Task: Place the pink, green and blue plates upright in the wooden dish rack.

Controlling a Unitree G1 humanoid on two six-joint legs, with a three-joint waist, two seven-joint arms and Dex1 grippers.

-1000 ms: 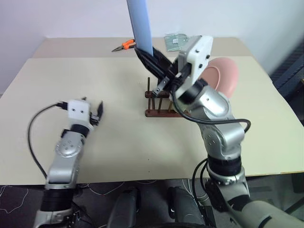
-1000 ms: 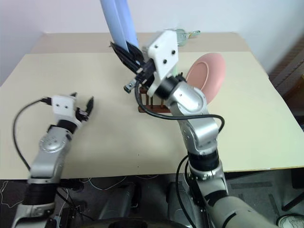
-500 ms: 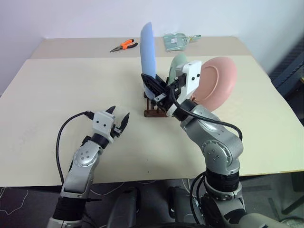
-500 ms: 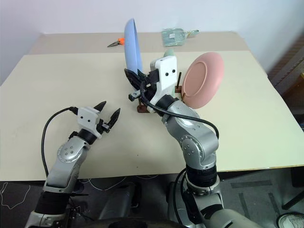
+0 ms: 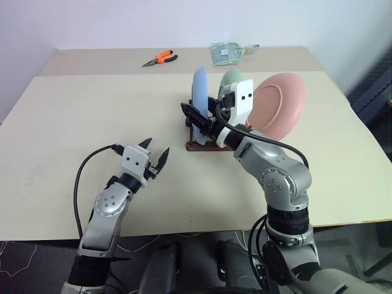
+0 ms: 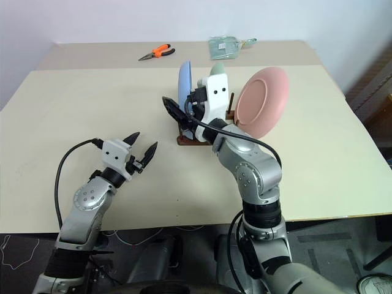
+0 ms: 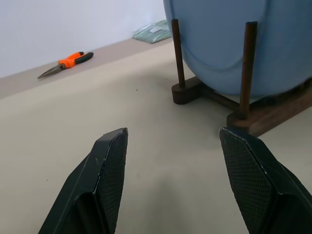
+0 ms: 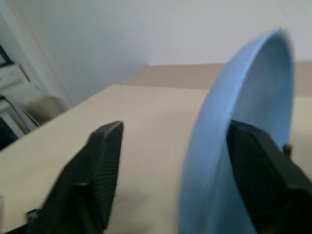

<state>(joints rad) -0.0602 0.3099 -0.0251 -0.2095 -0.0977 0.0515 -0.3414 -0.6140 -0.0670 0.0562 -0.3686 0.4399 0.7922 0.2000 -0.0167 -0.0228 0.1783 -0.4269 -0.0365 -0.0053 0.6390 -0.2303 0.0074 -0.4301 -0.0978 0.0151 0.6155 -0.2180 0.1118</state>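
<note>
The blue plate (image 5: 200, 92) stands upright between the pegs of the wooden dish rack (image 5: 197, 146) at mid table. My right gripper (image 5: 194, 117) is open, one finger on each side of the plate's near rim; in the right wrist view one finger (image 8: 100, 168) stands clear of it. The green plate (image 5: 231, 78) stands to the right of the blue one, partly hidden by my right wrist. The pink plate (image 5: 280, 105) stands upright at the rack's right end, its lower part behind my arm. My left gripper (image 5: 154, 160) hovers open and empty left of the rack.
Orange-handled pliers (image 5: 160, 59) and a clear packet (image 5: 229, 51) lie on the far table. Bare tabletop (image 5: 92, 116) stretches left of the rack and in front of it, up to the near edge.
My right gripper brought the blue plate down from high above into the rack and opened its fingers. My left gripper moved right, closer to the rack.
</note>
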